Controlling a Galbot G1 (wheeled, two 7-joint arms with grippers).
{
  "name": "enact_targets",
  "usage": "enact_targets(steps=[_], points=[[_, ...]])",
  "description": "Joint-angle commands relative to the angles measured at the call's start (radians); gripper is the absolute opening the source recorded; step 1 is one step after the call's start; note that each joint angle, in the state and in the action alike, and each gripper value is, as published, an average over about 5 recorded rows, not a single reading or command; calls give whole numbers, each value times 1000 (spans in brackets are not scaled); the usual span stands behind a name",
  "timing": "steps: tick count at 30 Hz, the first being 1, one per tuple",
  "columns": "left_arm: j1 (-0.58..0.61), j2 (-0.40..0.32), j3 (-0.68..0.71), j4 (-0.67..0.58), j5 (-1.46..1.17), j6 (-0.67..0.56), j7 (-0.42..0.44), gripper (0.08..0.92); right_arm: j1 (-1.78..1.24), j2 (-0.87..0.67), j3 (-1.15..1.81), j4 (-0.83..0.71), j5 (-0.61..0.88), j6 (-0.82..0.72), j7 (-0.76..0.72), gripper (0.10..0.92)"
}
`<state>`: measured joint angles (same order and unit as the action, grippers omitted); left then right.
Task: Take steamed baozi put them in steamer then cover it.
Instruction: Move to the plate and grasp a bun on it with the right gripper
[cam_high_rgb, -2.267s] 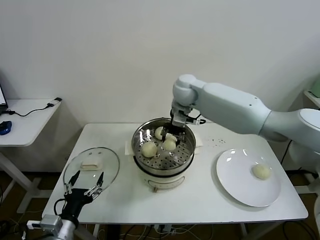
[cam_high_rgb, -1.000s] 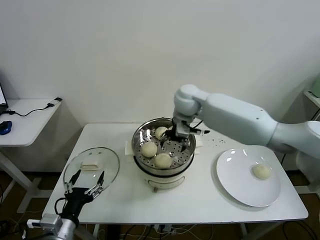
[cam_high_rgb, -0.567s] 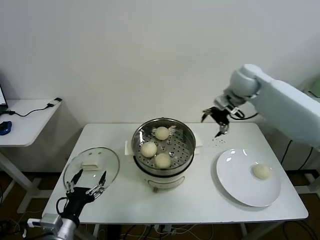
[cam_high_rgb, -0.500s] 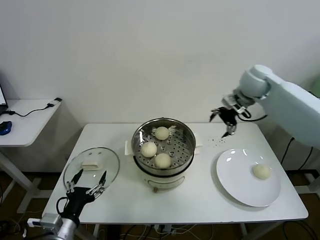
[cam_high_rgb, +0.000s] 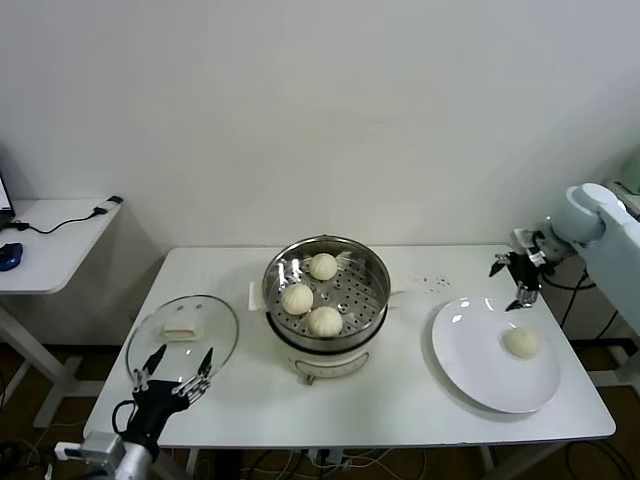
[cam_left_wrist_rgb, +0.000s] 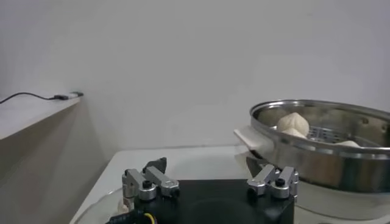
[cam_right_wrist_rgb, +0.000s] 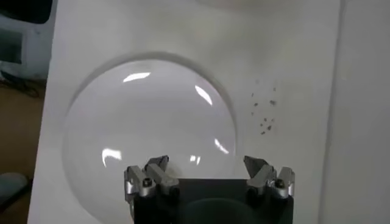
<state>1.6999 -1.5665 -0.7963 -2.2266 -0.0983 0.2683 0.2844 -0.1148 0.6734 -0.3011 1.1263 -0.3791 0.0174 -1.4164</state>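
Note:
The steel steamer (cam_high_rgb: 326, 300) stands mid-table on its white base, with three pale baozi (cam_high_rgb: 323, 266) (cam_high_rgb: 297, 298) (cam_high_rgb: 324, 320) on its perforated tray. A fourth baozi (cam_high_rgb: 521, 342) lies on the white plate (cam_high_rgb: 470, 350) at the right. My right gripper (cam_high_rgb: 515, 280) hangs open and empty above the plate's far right rim. In the right wrist view the gripper (cam_right_wrist_rgb: 207, 161) looks down on the plate (cam_right_wrist_rgb: 149, 134), and the baozi is mostly hidden behind the gripper. My left gripper (cam_high_rgb: 172, 375) waits open at the front left. Its wrist view shows the gripper (cam_left_wrist_rgb: 207, 167) beside the steamer (cam_left_wrist_rgb: 317, 143).
The glass lid (cam_high_rgb: 183, 330) with a cream handle lies flat on the table left of the steamer, just behind my left gripper. Dark specks (cam_high_rgb: 432, 283) dot the table between steamer and plate. A side desk (cam_high_rgb: 50, 240) stands at the far left.
My right gripper has left the steamer empty and swung right to the plate's far rim. Three baozi stay in the steamer. The left arm has barely moved.

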Motion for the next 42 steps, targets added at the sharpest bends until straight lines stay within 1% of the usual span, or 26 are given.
enact_targets(steps=[1, 5, 12, 27, 42], points=[[14, -2, -13, 2, 2, 0, -1, 823, -205, 100, 243, -174, -229, 156, 25, 823], [17, 0, -22, 2, 3, 3, -1, 823, -243, 118, 278, -193, -286, 174, 38, 823], [14, -9, -12, 3, 21, 6, 2, 823, -255, 134, 291, -214, -293, 176, 49, 823], [10, -6, -12, 15, 22, 5, 1, 823, -246, 149, 305, -257, -337, 191, 78, 823], [7, -8, -8, 21, 24, 3, 1, 823, -240, 156, 314, -287, -350, 189, 109, 823]])
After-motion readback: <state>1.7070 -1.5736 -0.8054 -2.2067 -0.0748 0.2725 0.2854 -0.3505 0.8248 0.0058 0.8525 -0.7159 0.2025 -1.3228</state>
